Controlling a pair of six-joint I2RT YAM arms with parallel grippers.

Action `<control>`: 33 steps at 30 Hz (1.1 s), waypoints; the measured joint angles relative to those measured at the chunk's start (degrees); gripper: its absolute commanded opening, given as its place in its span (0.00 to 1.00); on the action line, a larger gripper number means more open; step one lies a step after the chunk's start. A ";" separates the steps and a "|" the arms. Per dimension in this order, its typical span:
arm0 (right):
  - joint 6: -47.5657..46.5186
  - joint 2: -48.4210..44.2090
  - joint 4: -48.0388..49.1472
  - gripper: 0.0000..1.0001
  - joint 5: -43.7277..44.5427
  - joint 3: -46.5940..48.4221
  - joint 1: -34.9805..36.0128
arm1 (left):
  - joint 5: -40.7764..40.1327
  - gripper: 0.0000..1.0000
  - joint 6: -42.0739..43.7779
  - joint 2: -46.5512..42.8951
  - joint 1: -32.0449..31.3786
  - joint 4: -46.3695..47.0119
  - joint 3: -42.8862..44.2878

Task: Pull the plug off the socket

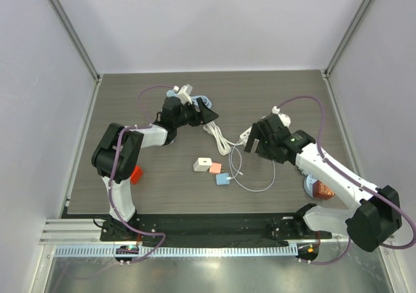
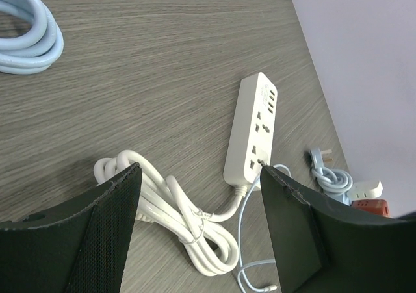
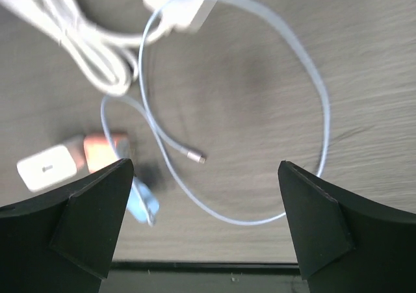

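Power strip [image 2: 251, 127], pale cable [image 3: 327, 111] passing over its near end, lies just ahead of the nearer right gripper [image 3: 208, 221]; this and the left gripper [image 2: 198, 221] both have their fingers apart.

Count: one power strip [image 2: 253, 130], one bundled white cord [image 2: 188, 221], one thin cable [image 3: 327, 114] — three chargers: white cube [image 1: 203, 165], pink cube [image 1: 215, 168], blue cube [image 1: 223, 178]. Two pale blue coils [image 2: 29, 36]. One red block [image 1: 136, 174], one red-brown piece [image 1: 323, 190].
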 measured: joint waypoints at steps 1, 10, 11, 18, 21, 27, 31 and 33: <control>-0.09 0.22 -0.33 1.00 0.68 0.83 -1.33 | 0.11 0.74 -0.09 0.00 0.00 0.02 0.00; -0.31 14.43 1.31 1.00 6.67 12.52 -10.82 | 0.90 0.74 -0.52 0.20 0.55 1.29 0.00; -0.20 16.63 1.60 1.00 7.23 13.70 -11.37 | 1.07 0.74 -0.79 0.33 0.70 1.53 0.00; 3.26 30.62 2.43 1.00 9.20 22.21 -12.04 | 1.97 0.74 -2.08 1.62 1.49 3.04 0.00; 5.38 34.27 2.56 1.00 9.42 24.04 -12.02 | 2.34 0.74 -2.89 2.14 1.57 3.41 0.00; 9.27 38.42 3.50 0.99 9.51 24.35 -11.65 | 3.06 0.75 -3.32 2.73 1.57 3.80 0.00; 10.78 39.34 4.83 0.98 9.53 24.04 -11.02 | 3.32 0.74 -3.50 2.78 1.57 4.02 0.00; 11.17 39.50 5.33 0.93 9.55 24.00 -10.91 | 3.37 0.74 -3.65 2.78 1.57 4.22 0.00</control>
